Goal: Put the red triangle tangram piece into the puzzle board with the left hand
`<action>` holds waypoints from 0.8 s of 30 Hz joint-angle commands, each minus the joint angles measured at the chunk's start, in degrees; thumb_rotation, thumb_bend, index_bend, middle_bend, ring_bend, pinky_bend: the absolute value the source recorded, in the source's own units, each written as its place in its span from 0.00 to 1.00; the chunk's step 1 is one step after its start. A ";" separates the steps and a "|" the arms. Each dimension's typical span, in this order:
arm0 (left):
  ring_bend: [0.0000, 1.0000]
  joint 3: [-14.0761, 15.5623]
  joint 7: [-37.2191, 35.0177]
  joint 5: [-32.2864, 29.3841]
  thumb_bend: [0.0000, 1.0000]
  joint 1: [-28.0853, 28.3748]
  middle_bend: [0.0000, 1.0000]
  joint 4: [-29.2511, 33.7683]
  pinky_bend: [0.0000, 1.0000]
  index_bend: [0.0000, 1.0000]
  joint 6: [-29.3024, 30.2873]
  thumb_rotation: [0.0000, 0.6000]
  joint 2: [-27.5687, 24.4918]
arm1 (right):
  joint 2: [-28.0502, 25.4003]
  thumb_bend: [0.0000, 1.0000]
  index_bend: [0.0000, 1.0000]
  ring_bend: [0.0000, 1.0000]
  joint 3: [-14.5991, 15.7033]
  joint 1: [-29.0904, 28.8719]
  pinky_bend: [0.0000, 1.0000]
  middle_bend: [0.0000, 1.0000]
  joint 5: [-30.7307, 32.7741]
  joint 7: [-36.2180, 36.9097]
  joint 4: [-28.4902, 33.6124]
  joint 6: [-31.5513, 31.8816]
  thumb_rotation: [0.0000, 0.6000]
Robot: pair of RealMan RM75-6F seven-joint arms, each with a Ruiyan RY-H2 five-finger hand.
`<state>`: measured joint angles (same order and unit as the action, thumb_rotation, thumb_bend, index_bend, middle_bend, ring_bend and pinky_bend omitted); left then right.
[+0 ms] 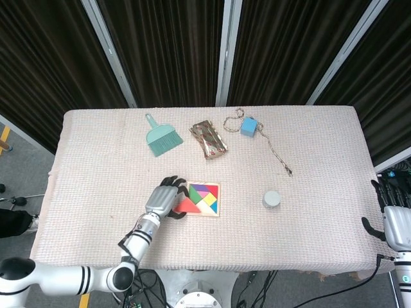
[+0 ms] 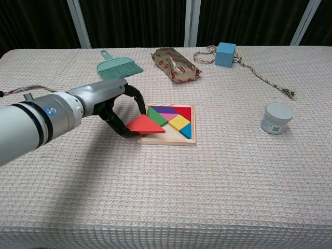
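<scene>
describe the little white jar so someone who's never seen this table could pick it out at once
On the cloth-covered table, look right of the wooden puzzle board, past the end of the rope. The white jar stands there alone: short, round, with a pale lid, the only white thing.

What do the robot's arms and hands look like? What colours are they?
The left arm is a thick, smooth white tube with black rings near its joints and a small blue dot. Its wrist is shiny silver metal, with thin cables alongside. The left hand has a silver back and black fingers. The right hand, at the table's edge, looks alike: pale silver-white with black fingers.
</scene>
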<state>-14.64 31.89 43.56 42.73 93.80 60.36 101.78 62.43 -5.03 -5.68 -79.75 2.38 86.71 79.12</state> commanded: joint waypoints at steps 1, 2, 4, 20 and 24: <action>0.00 -0.16 0.02 -0.41 0.23 0.68 0.14 -0.68 0.07 0.42 -0.07 1.00 0.62 | 0.05 0.22 0.00 0.00 -0.02 0.02 0.00 0.00 0.01 0.10 -0.12 0.02 1.00; 0.00 -0.17 0.09 -0.53 0.23 0.89 0.14 -0.86 0.07 0.42 -0.01 1.00 0.80 | 0.07 0.22 0.00 0.00 -0.03 0.04 0.00 0.00 0.02 0.14 -0.17 0.05 1.00; 0.00 -0.32 0.10 -0.89 0.23 1.35 0.14 -1.29 0.07 0.43 0.04 1.00 1.24 | 0.12 0.22 0.00 0.00 -0.05 0.06 0.00 0.00 -0.01 0.26 -0.29 0.11 1.00; 0.00 -0.05 -0.35 -2.89 0.23 3.24 0.14 -3.04 0.07 0.40 0.41 1.00 3.59 | 0.26 0.22 0.00 0.00 -0.17 0.20 0.00 0.00 0.04 0.95 -0.84 0.19 1.00; 0.00 0.09 -0.67 -2.68 0.22 3.34 0.14 -3.02 0.07 0.38 0.67 1.00 3.58 | 0.37 0.22 0.00 0.00 -0.23 0.19 0.00 0.00 0.17 1.05 -1.02 0.12 1.00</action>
<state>-14.56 31.22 40.88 46.06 90.78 61.01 105.37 62.80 -5.25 -5.49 -79.58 3.43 85.69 79.23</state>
